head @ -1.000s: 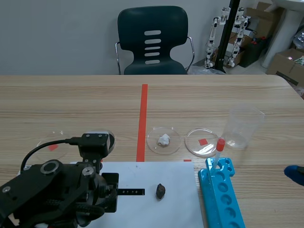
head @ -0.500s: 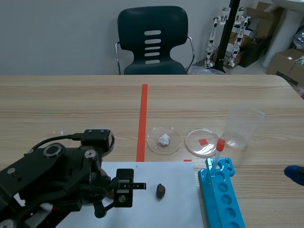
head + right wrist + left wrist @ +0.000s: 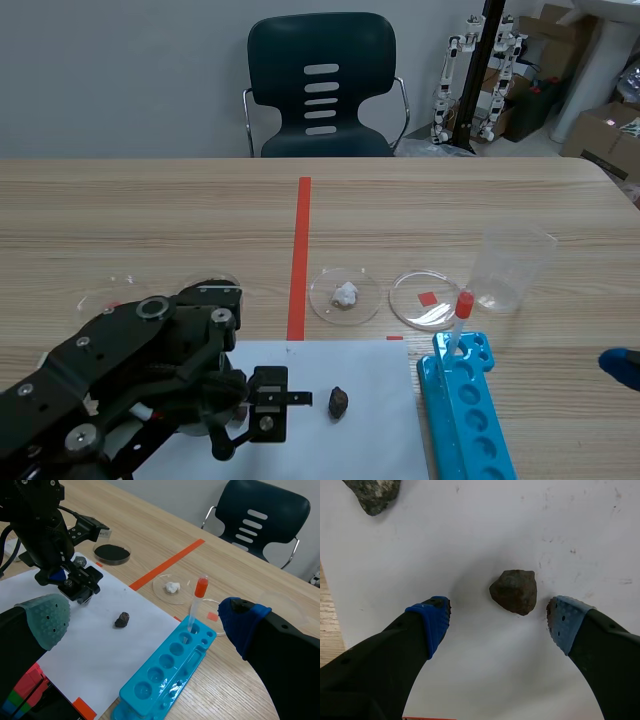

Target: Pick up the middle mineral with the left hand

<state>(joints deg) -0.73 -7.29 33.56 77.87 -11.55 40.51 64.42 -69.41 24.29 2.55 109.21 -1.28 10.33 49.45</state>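
On the white paper [image 3: 530, 525] a dark brown mineral [image 3: 514, 591] lies between the two blue pads of my left gripper [image 3: 497, 617]. That gripper is open and touches nothing. A grey speckled mineral [image 3: 372, 492] lies ahead of it and to one side. In the scene view the left arm [image 3: 150, 380] covers both of these stones. Only a third, dark mineral [image 3: 340, 402] shows there, to the arm's right. My right gripper [image 3: 145, 625] is open and holds nothing, well above the table's right side.
Beyond the paper stand a petri dish with a white lump [image 3: 345, 295] and another dish [image 3: 428, 298] over a red mark. A clear beaker [image 3: 512, 265] stands further right. A blue tube rack [image 3: 468, 410] holds a red-capped tube [image 3: 462, 310]. A dish of black powder [image 3: 112, 552] sits behind the left arm.
The left arm has shifted only a little over the paper. Its gripper, shut a second ago, has opened around the dark brown mineral. The right arm has not moved.
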